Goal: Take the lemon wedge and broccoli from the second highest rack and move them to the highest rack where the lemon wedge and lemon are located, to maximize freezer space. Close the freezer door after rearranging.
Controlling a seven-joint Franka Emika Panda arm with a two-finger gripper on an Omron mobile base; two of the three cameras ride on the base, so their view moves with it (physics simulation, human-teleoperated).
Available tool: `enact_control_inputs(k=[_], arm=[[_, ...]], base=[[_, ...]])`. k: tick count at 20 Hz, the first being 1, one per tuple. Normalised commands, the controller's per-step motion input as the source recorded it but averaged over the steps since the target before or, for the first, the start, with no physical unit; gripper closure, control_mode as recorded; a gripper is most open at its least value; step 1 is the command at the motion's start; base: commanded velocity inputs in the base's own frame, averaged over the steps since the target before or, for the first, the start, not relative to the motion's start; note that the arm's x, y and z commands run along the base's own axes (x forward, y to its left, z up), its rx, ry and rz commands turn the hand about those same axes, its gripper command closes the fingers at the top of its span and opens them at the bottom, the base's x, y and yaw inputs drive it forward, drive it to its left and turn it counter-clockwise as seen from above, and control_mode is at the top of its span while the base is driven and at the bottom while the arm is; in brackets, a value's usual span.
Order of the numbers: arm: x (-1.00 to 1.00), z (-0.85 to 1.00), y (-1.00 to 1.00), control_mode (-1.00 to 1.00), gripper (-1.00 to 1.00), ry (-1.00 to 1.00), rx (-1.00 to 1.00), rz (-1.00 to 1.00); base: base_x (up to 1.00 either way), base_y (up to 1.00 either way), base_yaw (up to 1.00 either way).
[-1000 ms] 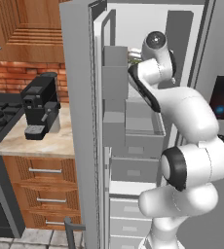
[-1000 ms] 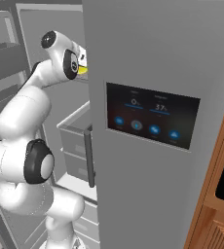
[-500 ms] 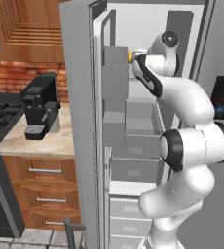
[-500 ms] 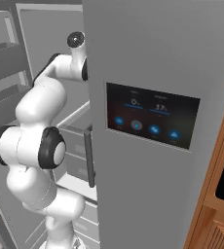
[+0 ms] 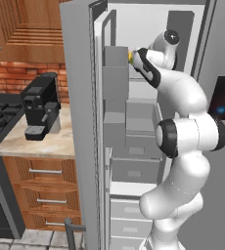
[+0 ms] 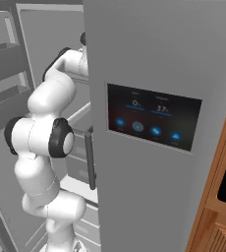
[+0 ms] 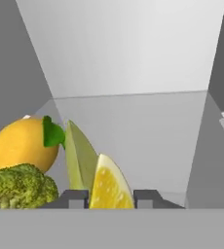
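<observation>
Two wedges share the top rack (image 7: 148,146) in the hand view: a yellow wedge (image 7: 109,187) clamped narrow between my jaws, cut face toward the camera, and a paler wedge (image 7: 81,158) standing just behind it. I hold the yellow one low over the rack floor because this is where it is to be set down. Broccoli (image 7: 19,187) already lies at the left, touching or nearly touching the lemon (image 7: 21,146) behind it, so both movable items appear to have reached the target rack. My gripper (image 5: 132,57) reaches deep into the upper freezer, past the open door (image 5: 80,122). Judged remaining: release the wedge, withdraw, shut the door. Beside the freezer a coffee machine (image 5: 41,112) stands on the counter (image 5: 16,141).
</observation>
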Motion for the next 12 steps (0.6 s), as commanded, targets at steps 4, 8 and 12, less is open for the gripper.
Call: enact_control_inputs(k=[4, 8, 12], arm=[[0.26, -0.3, 0.0, -1.0, -1.0, 0.05, -0.04, 0.02], [-0.04, 0.01, 0.02, -1.0, -1.0, 0.0, 0.0, 0.0], [-0.31, 0.02, 0.22, -1.0, -1.0, -0.01, 0.0, 0.0]], base=[[0.0, 0.0, 0.0], [0.0, 0.0, 0.0], [0.0, 0.0, 0.0]])
